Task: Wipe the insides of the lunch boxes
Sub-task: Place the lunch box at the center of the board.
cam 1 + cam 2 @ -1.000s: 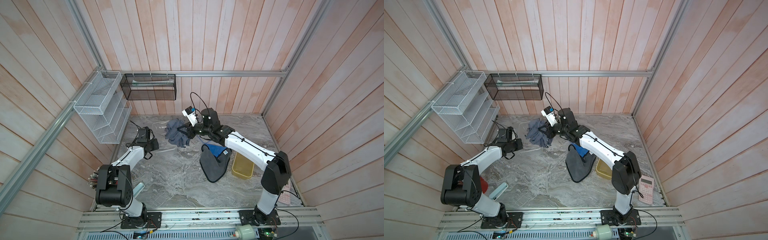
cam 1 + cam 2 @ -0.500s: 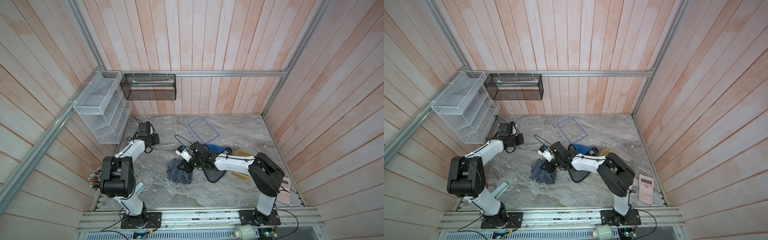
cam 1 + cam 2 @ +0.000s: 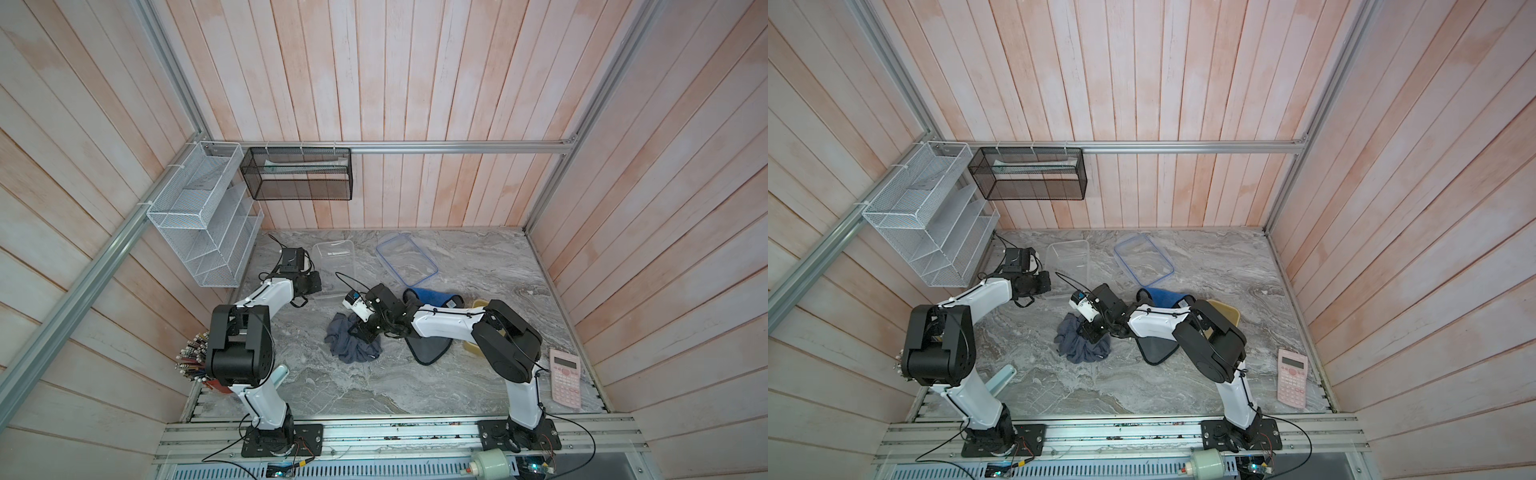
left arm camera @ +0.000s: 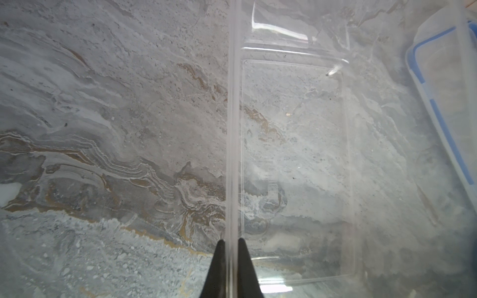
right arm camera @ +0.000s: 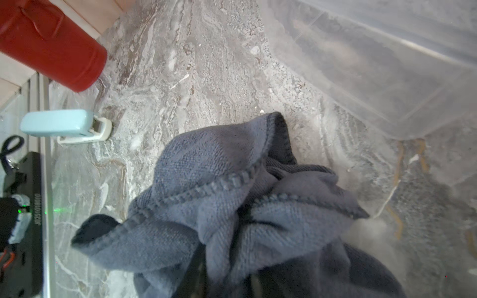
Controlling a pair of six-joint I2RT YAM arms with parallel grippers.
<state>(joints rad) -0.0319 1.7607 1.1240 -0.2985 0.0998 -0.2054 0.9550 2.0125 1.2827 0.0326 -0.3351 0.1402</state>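
L end effector [image 4: 233, 247]: jaws pinched tight on the wall of clear lunch box [image 3: 334, 266], far-left on surface [image 3: 478, 257]. Judged light, thin, slick, flexes; grip at rim. Amber lunch box [image 3: 1225, 311]: right, partly behind arm. R end effector [image 3: 365, 332]: buried in grey cloth [image 3: 353, 345], opening not discernible.

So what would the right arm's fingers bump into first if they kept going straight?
The grey cloth. The right fingers point down into it and seem to touch it; the table lies just beneath.

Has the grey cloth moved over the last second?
Yes. The grey cloth has come toward the front edge of the table, farther from the black mesh basket on the back wall.
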